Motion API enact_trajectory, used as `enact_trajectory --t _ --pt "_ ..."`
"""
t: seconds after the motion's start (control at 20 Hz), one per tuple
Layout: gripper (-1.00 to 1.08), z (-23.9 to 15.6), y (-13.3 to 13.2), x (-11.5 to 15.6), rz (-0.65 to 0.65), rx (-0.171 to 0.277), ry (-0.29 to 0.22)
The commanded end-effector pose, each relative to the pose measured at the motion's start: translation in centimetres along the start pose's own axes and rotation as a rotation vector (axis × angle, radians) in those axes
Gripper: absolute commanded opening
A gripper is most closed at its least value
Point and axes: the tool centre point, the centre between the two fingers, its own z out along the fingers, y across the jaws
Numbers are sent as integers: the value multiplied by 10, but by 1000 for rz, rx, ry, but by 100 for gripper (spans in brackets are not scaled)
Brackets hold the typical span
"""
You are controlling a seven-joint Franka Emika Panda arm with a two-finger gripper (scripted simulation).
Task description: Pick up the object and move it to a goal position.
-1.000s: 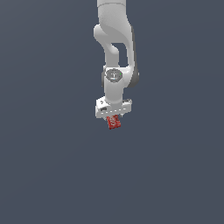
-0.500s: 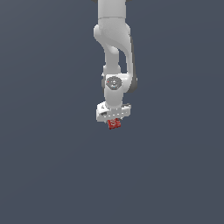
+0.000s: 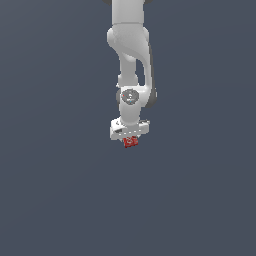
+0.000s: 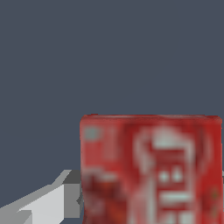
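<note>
In the exterior view, the white arm (image 3: 129, 55) hangs straight down against a plain dark grey-blue background. At its lower end the gripper (image 3: 130, 140) is clamped on the red block (image 3: 131, 142), which pokes out just beneath the white hand body and is much narrower than it. The block shows a small fleck of white on its red face, but at this size nothing can be read.

In the wrist view, the red block (image 4: 151, 168) fills much of the picture, close to the camera. Its face is bright red with darker red patches and blurred white markings that look like lettering or a printed figure; no word or brand is legible. One light grey finger (image 4: 43, 205) presses against the block's side. The other finger is visible only as a thin sliver at the right edge.
</note>
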Motion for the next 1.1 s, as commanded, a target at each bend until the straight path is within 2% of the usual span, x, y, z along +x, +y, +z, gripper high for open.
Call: enact_trajectory --t 0.0,0.55,1.05 --pt "-100 1 0 0 0 0 0" --pt "-100 -11 -2 -1 0 0 0" --pt "-100 -66 -12 -5 0 -1 0"
